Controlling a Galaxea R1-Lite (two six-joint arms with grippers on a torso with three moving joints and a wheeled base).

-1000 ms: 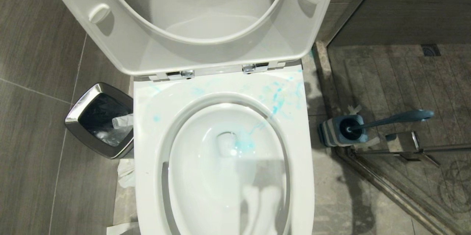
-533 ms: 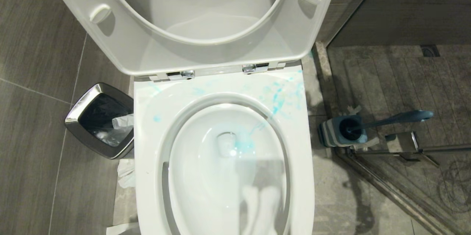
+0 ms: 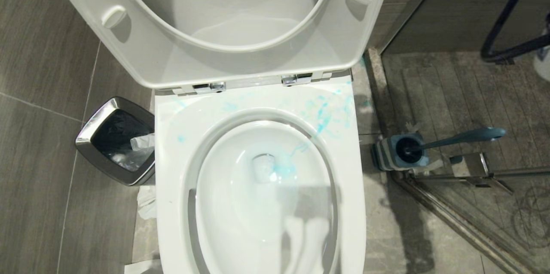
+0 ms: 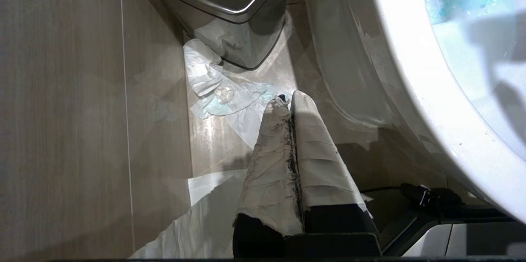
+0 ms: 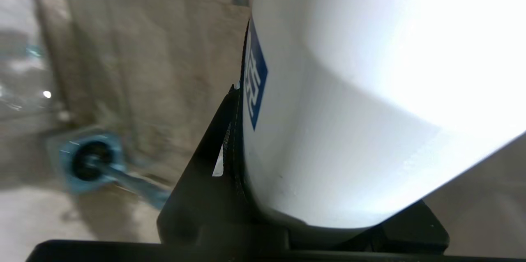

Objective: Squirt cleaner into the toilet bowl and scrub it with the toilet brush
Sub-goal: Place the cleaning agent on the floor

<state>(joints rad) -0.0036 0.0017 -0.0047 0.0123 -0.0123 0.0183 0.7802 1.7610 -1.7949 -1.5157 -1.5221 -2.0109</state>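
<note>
1. We see the big white shiny toilet bowl [image 3: 262, 179] with its seat and lid up, and blue-green splashes [image 3: 322, 113] on the back rim and down in the water.
2. Our right gripper [image 5: 328, 196] has its jaws closed around the white plastic cleaner bottle [image 5: 349, 110] with a blue label.
3. The slate-blue toilet brush [image 3: 464, 136] stands in its blue-grey ribbed holder [image 3: 393, 153] on the floor, just right of the bowl by the shower edge.
4. Our left gripper [image 4: 289, 104] hangs low beside the bowl, jaws pressed together and empty.
5. A steel-rimmed square bin [image 3: 116, 138] sits left of the bowl, crumpled white paper [image 4: 213, 85] beside it.
</note>
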